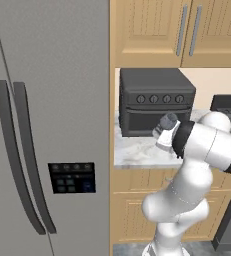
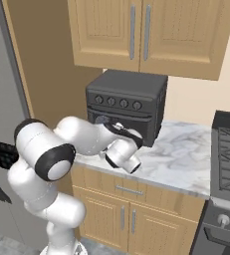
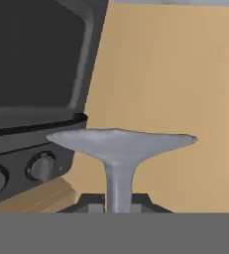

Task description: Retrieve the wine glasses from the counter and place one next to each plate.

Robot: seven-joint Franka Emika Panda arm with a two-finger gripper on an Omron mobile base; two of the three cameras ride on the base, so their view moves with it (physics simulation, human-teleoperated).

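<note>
My gripper (image 3: 117, 206) is shut on the thin stem of a grey-tinted wine glass (image 3: 119, 149). The glass's round foot spreads wide just beyond the fingertips, and its bowl is hidden. In the left base view the glass (image 1: 168, 120) is held above the marbled counter (image 1: 137, 152), in front of the toaster oven's lower right corner. The arm reaches over the counter (image 2: 181, 154) from the front. The other wine glass and both plates are out of view.
A black toaster oven (image 1: 154, 100) stands at the counter's left end, close behind the hand. A tall grey fridge (image 1: 47, 125) fills the left. A dark stove (image 2: 228, 149) borders the counter on the right. Wood wall cabinets (image 2: 146, 30) hang overhead.
</note>
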